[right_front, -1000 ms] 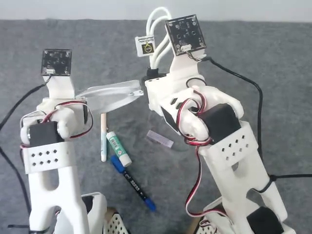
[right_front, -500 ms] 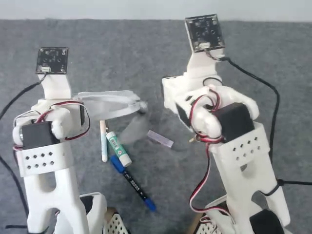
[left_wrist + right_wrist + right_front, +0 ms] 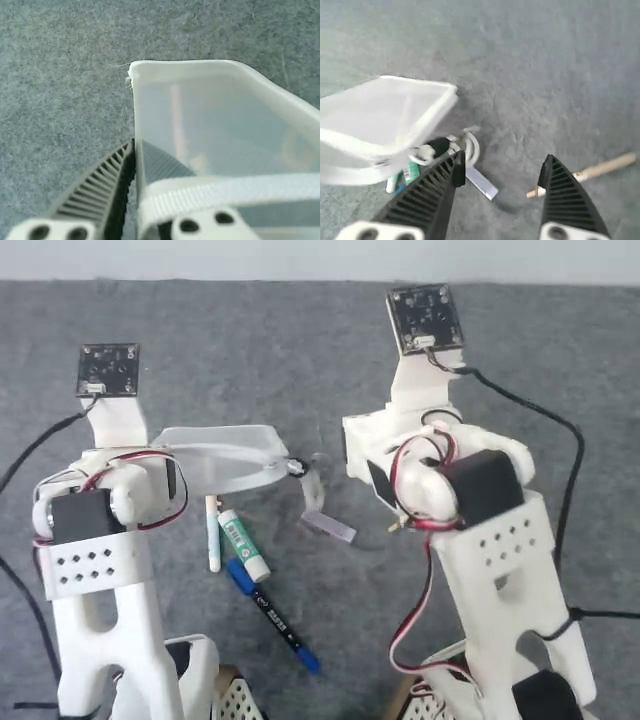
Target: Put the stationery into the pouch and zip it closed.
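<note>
A translucent pouch (image 3: 225,455) hangs above the table, and my left gripper (image 3: 134,146) is shut on its edge (image 3: 150,180). Its zip ring (image 3: 312,483) dangles at the free end. My right gripper (image 3: 502,167) stands open, a little apart from the pouch (image 3: 385,120) and its ring (image 3: 470,147), with nothing between its fingers. Below the pouch on the grey mat lie a white stick (image 3: 212,535), a green-and-white tube (image 3: 243,543), a blue marker (image 3: 272,615) and a pale eraser (image 3: 330,525). A wooden pencil (image 3: 590,172) lies near the right arm.
Grey felt (image 3: 250,340) covers the whole table. The right arm's body (image 3: 470,530) stands over the mat right of the eraser. Black cables (image 3: 540,440) trail off to the right. The far part of the mat is bare.
My right gripper let go of the pouch's zip end and swung away to the right. The pouch dropped level in the left gripper and its zip ring now dangles.
</note>
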Controlling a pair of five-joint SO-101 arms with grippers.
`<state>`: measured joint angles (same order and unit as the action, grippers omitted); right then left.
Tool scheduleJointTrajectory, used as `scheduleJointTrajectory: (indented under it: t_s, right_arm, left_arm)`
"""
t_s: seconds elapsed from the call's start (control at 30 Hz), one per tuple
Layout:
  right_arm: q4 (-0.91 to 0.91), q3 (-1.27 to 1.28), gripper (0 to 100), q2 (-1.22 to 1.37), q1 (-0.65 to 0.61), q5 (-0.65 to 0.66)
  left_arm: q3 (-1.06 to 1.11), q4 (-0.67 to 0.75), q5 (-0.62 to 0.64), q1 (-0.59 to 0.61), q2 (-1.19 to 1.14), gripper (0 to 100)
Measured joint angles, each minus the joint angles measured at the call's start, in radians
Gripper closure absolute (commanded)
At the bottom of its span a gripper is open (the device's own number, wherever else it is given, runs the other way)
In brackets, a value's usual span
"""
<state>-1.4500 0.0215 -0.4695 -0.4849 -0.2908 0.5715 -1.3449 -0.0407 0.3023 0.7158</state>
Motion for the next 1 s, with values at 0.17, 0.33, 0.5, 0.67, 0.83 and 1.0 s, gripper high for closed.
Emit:
scheduleJointTrajectory:
  t_s: [0.17,0.33,0.5,0.67,0.83,1.0]
  right_arm:
    - [0.130,0.209,77.5,0.000,0.071,-0.037]
    - [0.339,0.437,78.0,0.000,0.155,-0.040]
    - [0.563,0.626,90.5,0.000,0.164,-0.040]
    - [0.669,0.660,94.4,0.002,0.166,-0.040]
    - [0.677,0.661,88.0,0.002,0.164,-0.040]
    - [0.666,0.661,86.8,0.002,0.173,-0.040]
  left_arm:
    - [0.000,0.000,0.046,0.000,0.000,99]
    - [0.000,0.000,0.064,0.000,0.000,99]
    - [0.000,0.000,0.066,-0.008,0.000,91]
    - [0.000,-0.032,0.066,-0.052,0.000,93]
    - [0.000,-0.032,0.069,-0.057,0.000,99]
    - [0.009,-0.017,0.127,-0.057,0.000,99]
